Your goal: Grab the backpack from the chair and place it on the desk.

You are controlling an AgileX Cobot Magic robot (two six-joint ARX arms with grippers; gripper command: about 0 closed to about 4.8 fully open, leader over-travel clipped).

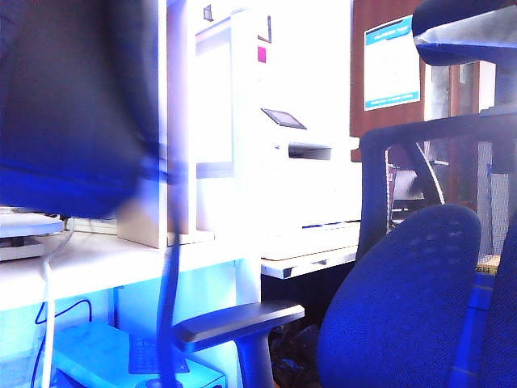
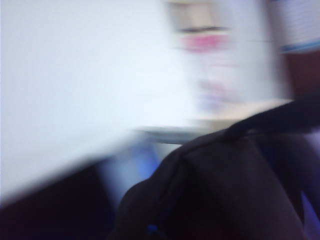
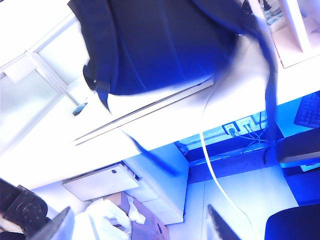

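Left gripper, fabric backpack (image 1: 73, 113) aloft

Backpack (image 1: 73, 113) above desk (image 1: 97, 263), chair (image 1: 404, 291) right.

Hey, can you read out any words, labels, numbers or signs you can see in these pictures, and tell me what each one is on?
None can be read.
Poster on the brown wall: printed lines under a teal header, too small and washed out.
Pink sticker on the white partition: no legible text.
Printer panel: nothing legible.
Left wrist view: motion-blurred.
Backpack: no visible label.
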